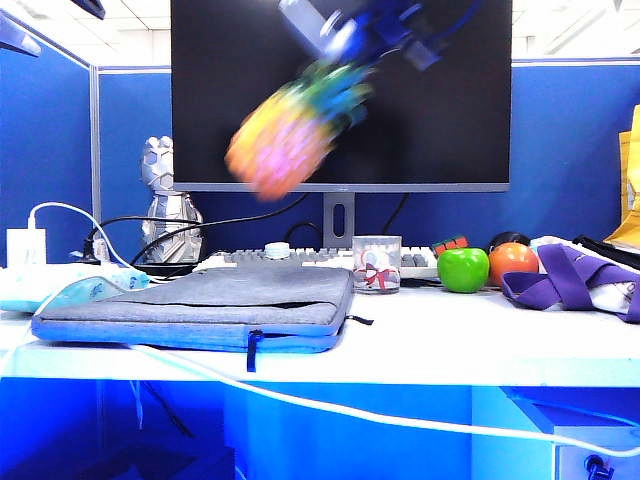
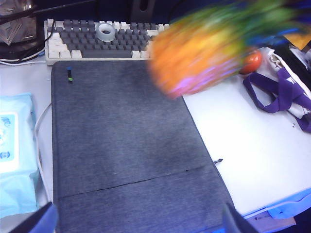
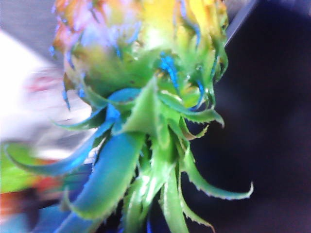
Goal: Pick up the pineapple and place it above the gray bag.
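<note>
A white desk [image 1: 450,335] stands against blue partition walls [image 1: 570,150], with a large dark monitor [image 1: 220,90] at the far side on a grey stand [image 1: 339,218]. Above the partitions, a pale tiled ceiling [image 1: 130,30] shows what may be light panels. Lighting is bright and even.

We see little of the robot. Right arm [image 1: 385,30] in the exterior view: motion-blurred, a blue body with dark, near-black parts and one pale grey-white block at its end; no screws, cables or markings readable. Right gripper [image 1: 345,50] is smeared blue, its fingers indistinguishable. In the left wrist view we get only the left gripper [image 2: 141,221] finger ends: two dark blue-grey wedge tips [image 2: 36,221] with smooth flat faces and a bright blue edge on one. In the right wrist view we can't make out any robot part.
</note>
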Tool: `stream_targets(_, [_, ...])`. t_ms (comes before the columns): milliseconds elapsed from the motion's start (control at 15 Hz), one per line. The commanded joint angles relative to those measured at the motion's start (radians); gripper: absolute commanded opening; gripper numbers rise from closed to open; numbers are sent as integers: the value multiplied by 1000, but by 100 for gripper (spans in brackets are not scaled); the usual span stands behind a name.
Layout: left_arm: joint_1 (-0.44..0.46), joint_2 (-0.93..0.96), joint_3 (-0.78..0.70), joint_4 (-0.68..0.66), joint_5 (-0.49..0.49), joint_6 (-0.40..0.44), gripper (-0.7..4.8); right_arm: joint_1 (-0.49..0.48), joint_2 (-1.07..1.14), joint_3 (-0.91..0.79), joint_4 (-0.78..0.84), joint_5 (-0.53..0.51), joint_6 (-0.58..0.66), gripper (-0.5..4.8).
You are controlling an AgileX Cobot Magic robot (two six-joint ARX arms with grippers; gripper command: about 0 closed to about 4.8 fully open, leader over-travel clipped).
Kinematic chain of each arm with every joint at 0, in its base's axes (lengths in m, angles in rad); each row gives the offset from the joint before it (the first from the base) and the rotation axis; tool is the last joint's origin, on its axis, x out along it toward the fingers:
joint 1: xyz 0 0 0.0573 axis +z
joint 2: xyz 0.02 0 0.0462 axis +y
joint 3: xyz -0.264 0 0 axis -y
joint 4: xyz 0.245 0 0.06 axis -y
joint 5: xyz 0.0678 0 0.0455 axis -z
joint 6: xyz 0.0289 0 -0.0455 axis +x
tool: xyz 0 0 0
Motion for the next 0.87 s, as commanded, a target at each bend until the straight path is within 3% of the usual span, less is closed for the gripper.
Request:
stream_targets(67, [2, -2, 3, -3, 5, 48, 479, 14, 84, 7, 155, 91, -90, 0])
stream_targets(468, [2, -2, 3, 5, 3, 60, 479, 13, 144, 8, 255, 87, -87, 0])
stream_targets(534, [2, -2, 3, 7, 3, 55, 479, 13, 144, 8, 294, 96, -8, 0])
stream_targets(601, [2, -2, 3, 5, 6, 38, 479, 12, 144, 8, 380, 92, 241, 0])
stream_targets(735, [1, -2, 3, 6, 7, 14, 479, 13, 134, 10, 461, 82, 560, 0])
stream_targets(868, [1, -2, 3, 6, 11, -19, 479, 16, 133, 16, 413, 78, 736, 0])
